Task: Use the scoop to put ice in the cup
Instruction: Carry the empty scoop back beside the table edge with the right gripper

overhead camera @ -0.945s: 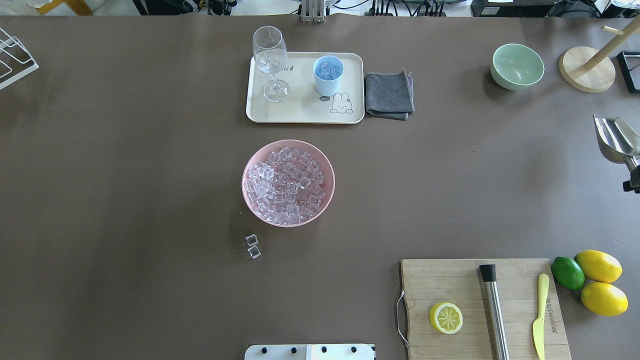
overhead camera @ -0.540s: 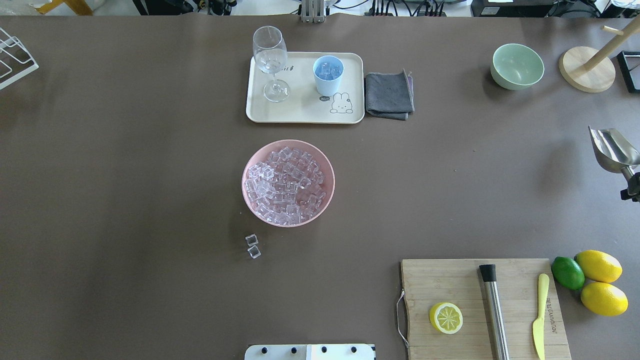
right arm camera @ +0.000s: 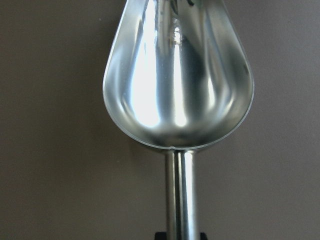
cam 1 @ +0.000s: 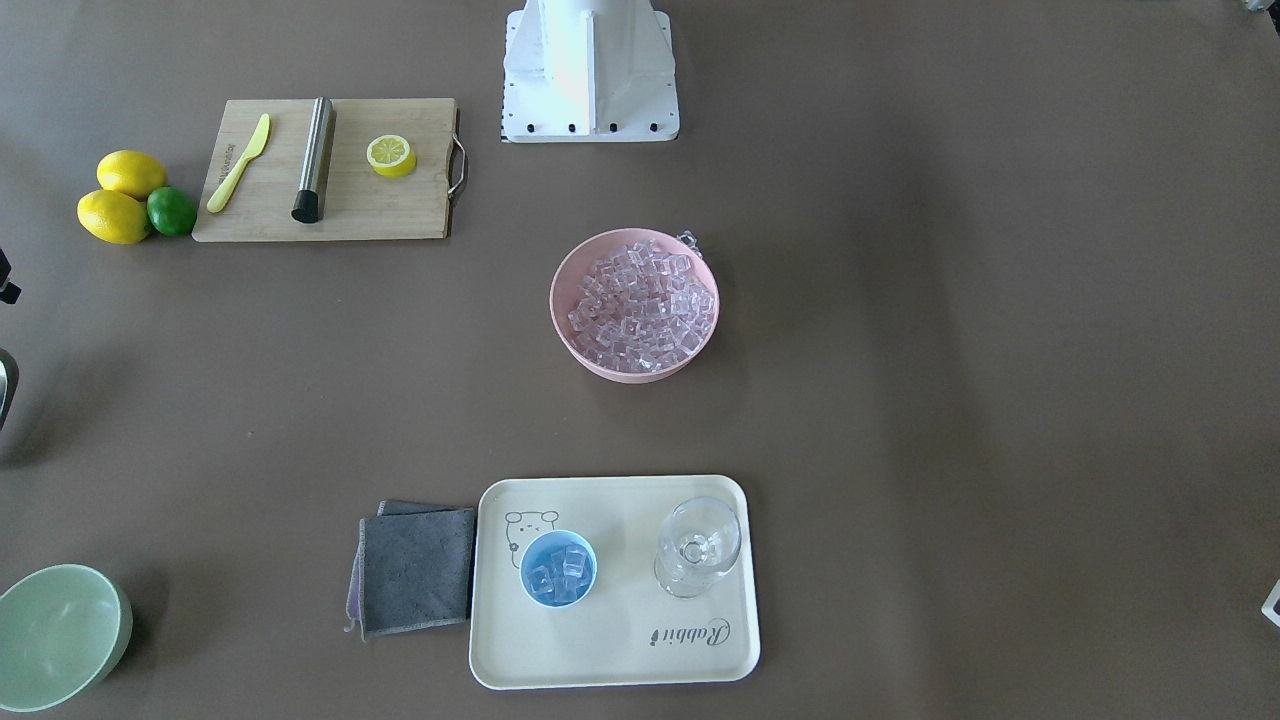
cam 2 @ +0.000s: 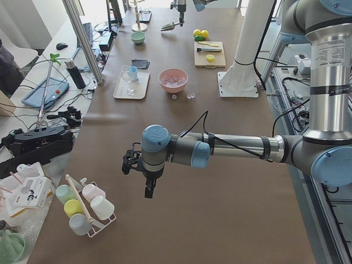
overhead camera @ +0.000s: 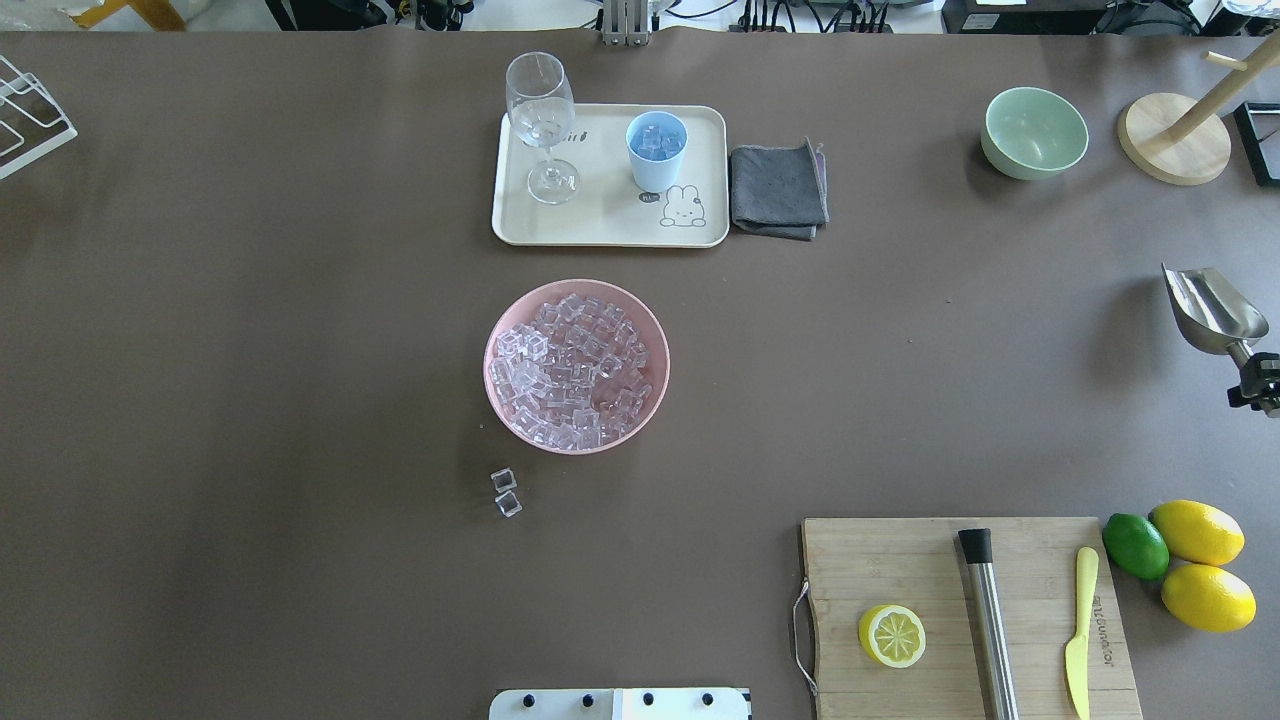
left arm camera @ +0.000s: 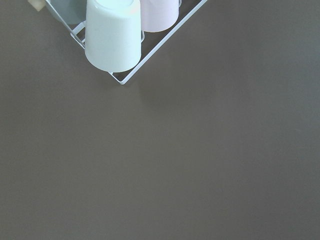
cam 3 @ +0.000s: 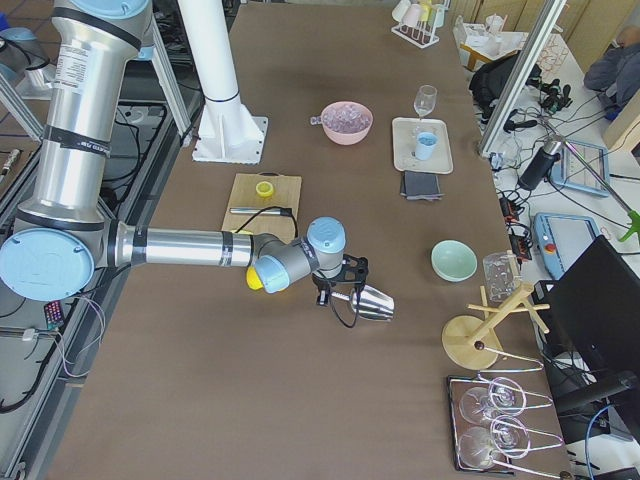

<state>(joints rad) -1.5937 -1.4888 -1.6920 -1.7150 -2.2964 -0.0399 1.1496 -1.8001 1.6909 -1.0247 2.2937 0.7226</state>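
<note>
My right gripper (overhead camera: 1252, 378) is clenched on the handle of the scoop (overhead camera: 1213, 308). It holds the scoop off the table (overhead camera: 300, 400), out at the far right edge of the overhead view and well apart from everything else in the task. On the right wrist camera the trough is bare and shiny with no cube in it, and the handle runs straight down to the gripper at the bottom edge. A shadow lies on the table just beside the scoop.

The ice (overhead camera: 575, 368) is heaped in the pink bowl (overhead camera: 488, 352) at the middle of the table. Two stray cubes (overhead camera: 505, 492) lie touching each other on the table near the bowl, on the robot's side of it. More cubes sit inside the cup (overhead camera: 656, 160), which I see best from the front camera.

The cup stands upright on the tray (overhead camera: 600, 228) beyond the bowl, with the glass (overhead camera: 541, 110) on the same tray to its left, apart from it. A grey cloth (overhead camera: 778, 190) lies just beside the tray's right edge.

My left gripper (cam 2: 148, 190) hangs fingers down above bare table near the mug rack (cam 2: 82, 212). I see it only from the side camera, so I cannot tell how its jaws stand. Its wrist camera shows only a corner of the rack and a few mugs (left arm camera: 112, 35).
</note>
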